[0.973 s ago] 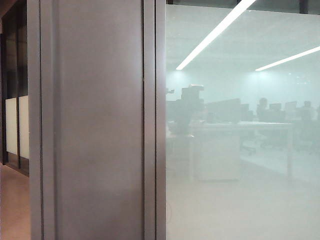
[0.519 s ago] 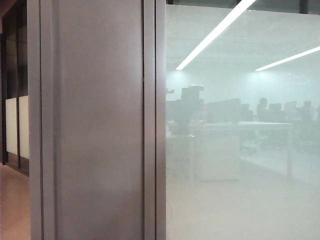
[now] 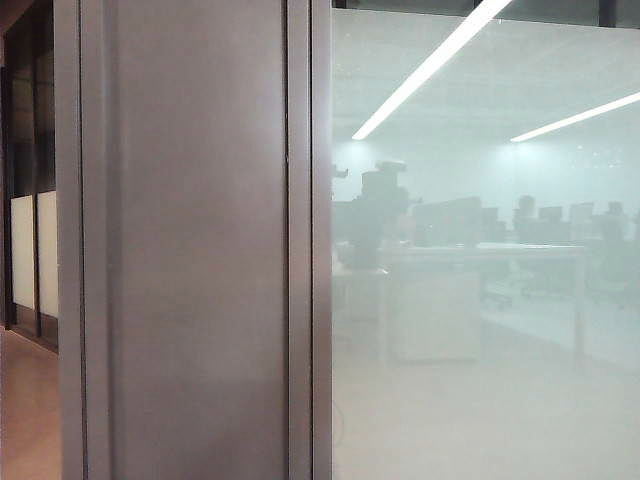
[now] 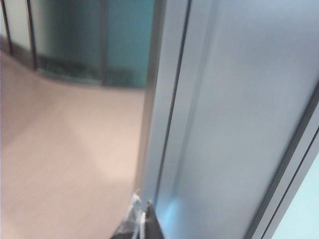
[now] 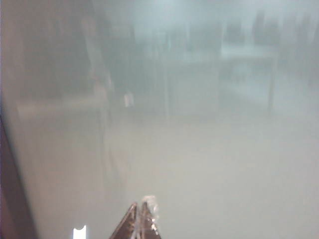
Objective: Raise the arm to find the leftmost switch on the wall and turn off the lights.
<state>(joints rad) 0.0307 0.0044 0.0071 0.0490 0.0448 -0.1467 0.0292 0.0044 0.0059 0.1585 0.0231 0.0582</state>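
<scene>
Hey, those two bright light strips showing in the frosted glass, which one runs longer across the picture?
The left light strip: it runs from the top edge down to mid-glass, near the hazy arm. The right light strip is shorter, ending at the right edge. Both the left gripper and right gripper look shut.

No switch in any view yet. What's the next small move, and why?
Probably raise the arm higher. The exterior view shows only the metal wall panel and the frosted glass, no switch. The left gripper sits low by the panel and the right gripper faces glass, both apparently shut.
</scene>
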